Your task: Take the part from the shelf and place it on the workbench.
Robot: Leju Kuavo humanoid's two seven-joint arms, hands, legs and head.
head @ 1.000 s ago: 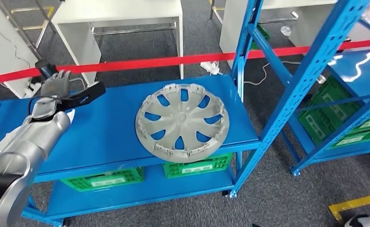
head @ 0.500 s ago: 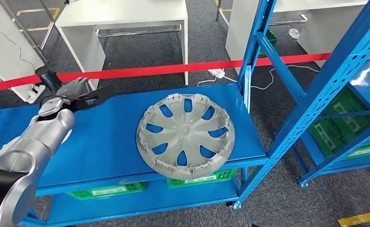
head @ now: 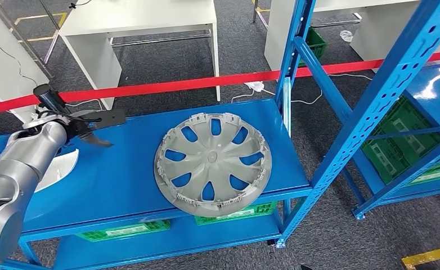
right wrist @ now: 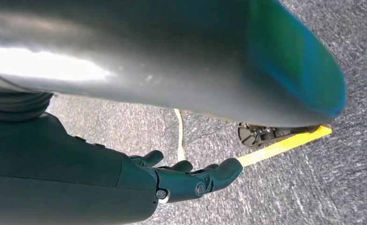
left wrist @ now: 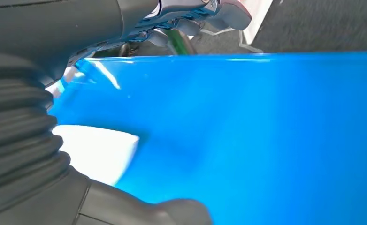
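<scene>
The part is a silver wheel cover (head: 212,163) with curved spokes, lying flat on the blue shelf (head: 128,163) near its front right corner. My left hand (head: 91,125) hovers over the shelf's back left, well to the left of the cover, fingers spread and holding nothing. In the left wrist view that hand (left wrist: 172,16) reaches along the blue shelf surface (left wrist: 266,140). My right hand (right wrist: 191,178) hangs beside my body over grey carpet, fingers loosely extended and empty.
A red barrier tape (head: 195,84) runs behind the shelf. White tables (head: 139,22) stand beyond it. Blue uprights (head: 293,62) frame the shelf's right side, with a second rack (head: 420,112) further right. Green crates (head: 234,212) sit on the lower level. A yellow floor line (right wrist: 285,145) crosses the carpet.
The camera shifted slightly. My left hand has turned and lowered toward the shelf surface, fingers now pointing right and down. The wheel cover has not moved.
</scene>
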